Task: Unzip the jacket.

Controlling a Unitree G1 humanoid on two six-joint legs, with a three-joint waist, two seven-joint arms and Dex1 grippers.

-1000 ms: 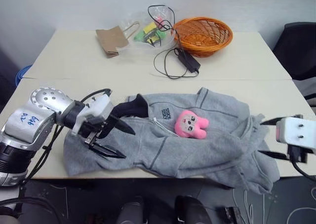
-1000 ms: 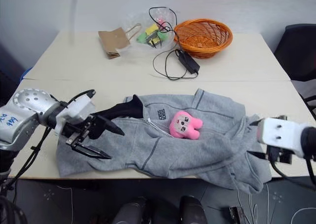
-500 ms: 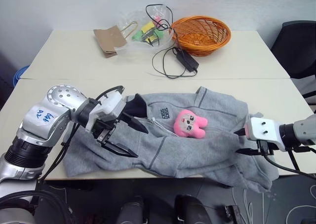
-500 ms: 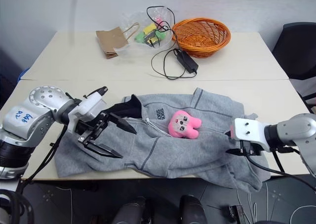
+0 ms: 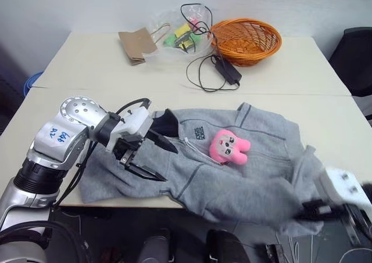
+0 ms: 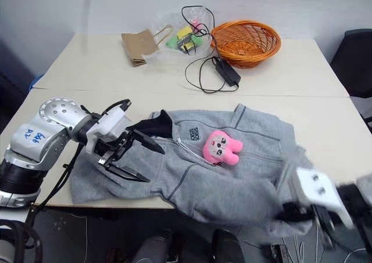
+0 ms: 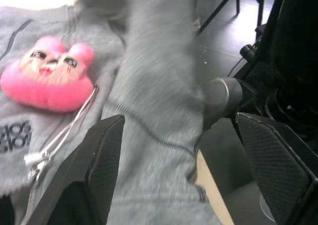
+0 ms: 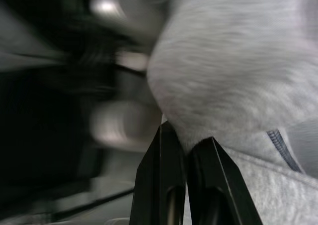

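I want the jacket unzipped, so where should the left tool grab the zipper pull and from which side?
Best guess: pinch the pale cord pull near the logo, approaching from the collar side with the left tool. The cord lies loose on the jacket, trailing toward the pink toy.

Table (image 5: 87, 65): jacket (image 5: 244, 170), basket (image 5: 247, 39), paper bag (image 5: 132, 44), charger (image 5: 226, 71).

Two pale beige worktops (image 5: 87, 65) stood end to end with a seam between them, against a plain light wall (image 5: 70, 7). A black chair (image 5: 354, 60) sat at the right. Dark floor (image 7: 223, 46) lay below.
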